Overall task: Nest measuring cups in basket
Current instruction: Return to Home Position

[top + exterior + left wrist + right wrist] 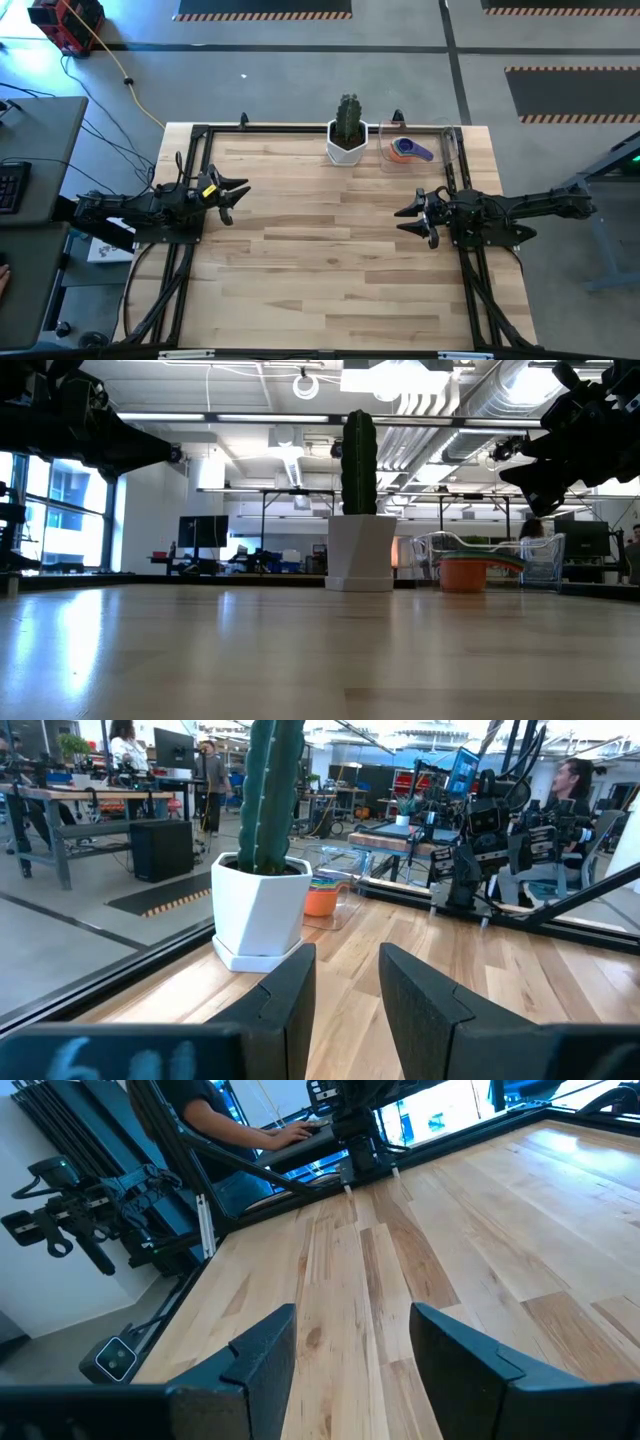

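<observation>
1. Left claw [228, 197]: hangs above the left side of the tabletop [320, 270], well apart from every item. Its fingers [290, 995] stand spread, with bare wood showing in the gap. State: released, grasping nothing.
2. Right claw [410, 214]: hangs above the right side of the tabletop and faces the left claw across the bare middle. Its fingers [262, 1352] are spread with nothing between them. State: released.
3. Measuring cups [404, 149]: nested as one stack inside the basket [447, 143]. The orange-red cup is outermost, at the bottom. The low view shows coloured rims layered just above it. In the high view, a purple handle points toward the right arm's side.
4. Basket: stands on the tabletop at the edge farthest from the low camera, just beside the white pot [347, 150], on the right arm's side of it.
5. White pot: stands at the middle of that same edge and holds an upright cactus [348, 118].
6. Person [225, 1120]: seated beyond the tabletop behind the left arm, one hand at a keyboard, clear of both claws.
</observation>
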